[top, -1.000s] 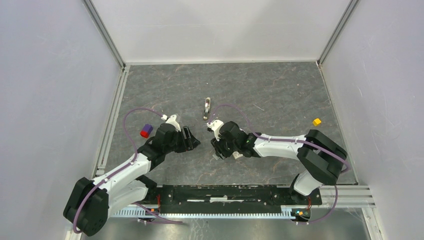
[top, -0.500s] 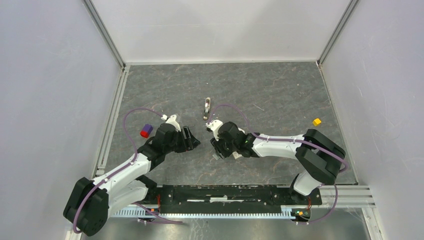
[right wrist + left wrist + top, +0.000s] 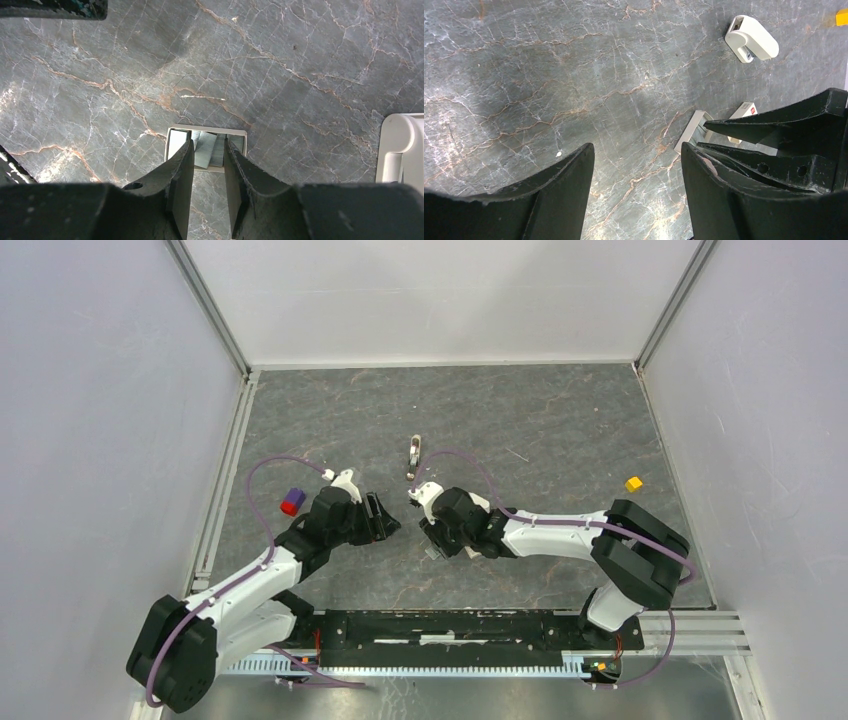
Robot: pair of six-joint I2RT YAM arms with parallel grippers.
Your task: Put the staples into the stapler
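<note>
The staples are thin grey strips (image 3: 206, 149) lying in a small open white tray (image 3: 206, 131) on the floor. My right gripper (image 3: 207, 145) is open with a narrow gap, and its fingertips (image 3: 186, 152) reach over the tray on either side of a strip. In the left wrist view the tray (image 3: 690, 131) lies beside a white box piece with red print (image 3: 745, 108). The white stapler (image 3: 751, 42) lies apart on the floor and also shows in the top view (image 3: 414, 454). My left gripper (image 3: 636, 150) is open and empty, just left of the tray.
A yellow cube (image 3: 632, 483) sits at the right of the floor. A purple-and-red piece (image 3: 291, 502) sits at the left, by my left arm. Grey walls close in the marbled floor (image 3: 540, 430) on three sides.
My right gripper has closed slightly. The left arm has not moved.
</note>
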